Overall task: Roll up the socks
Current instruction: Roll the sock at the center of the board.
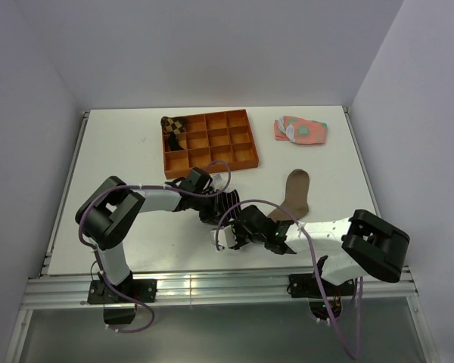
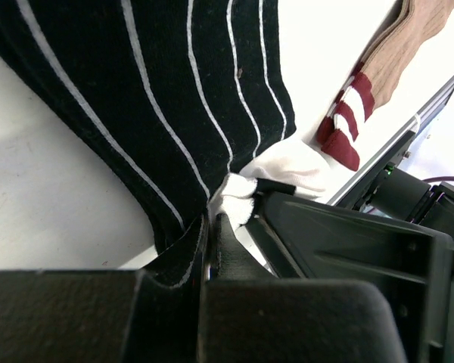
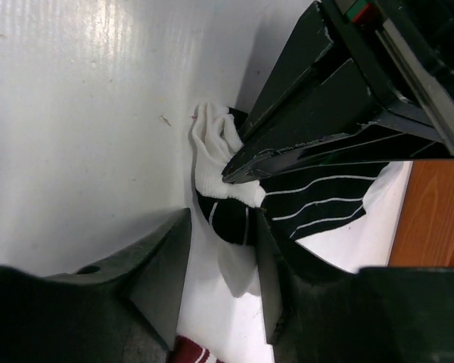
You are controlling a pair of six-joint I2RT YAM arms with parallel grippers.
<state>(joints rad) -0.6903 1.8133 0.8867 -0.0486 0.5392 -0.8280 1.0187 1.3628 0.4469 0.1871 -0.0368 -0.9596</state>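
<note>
**Right gripper** (image 3: 222,219) – lower centre of the overhead view. Its fingers (image 3: 163,265) stand apart, one on each side of the white-tipped end of the black sock, and do not press on it.

**Left gripper** (image 2: 212,227) – just above the right gripper in the overhead view. Its fingers are pinched together on an edge of the same sock, with fabric caught between them.

**Black striped sock** (image 2: 136,98) – on the worktop (image 1: 113,166) at the centre of the frame, between the two grippers. The body looks spread out and only the white end (image 3: 212,151) is bunched. No roll can be made out.

**Tan sock** (image 1: 293,193) – just right of centre, lying flat at full length, with its maroon-and-white cuff (image 2: 348,125) close to the grippers. Neither gripper touches it.

**Orange compartment tray** (image 1: 253,144) – upper centre, with a checkered rolled sock (image 1: 172,127) in its upper-left compartment.

**Pink-and-green socks** (image 1: 300,130) – upper right, flat.

**Progress** – judged early: the black sock is gripped but not rolled, and the tan sock is not yet started. Both rolls are left to do.
</note>
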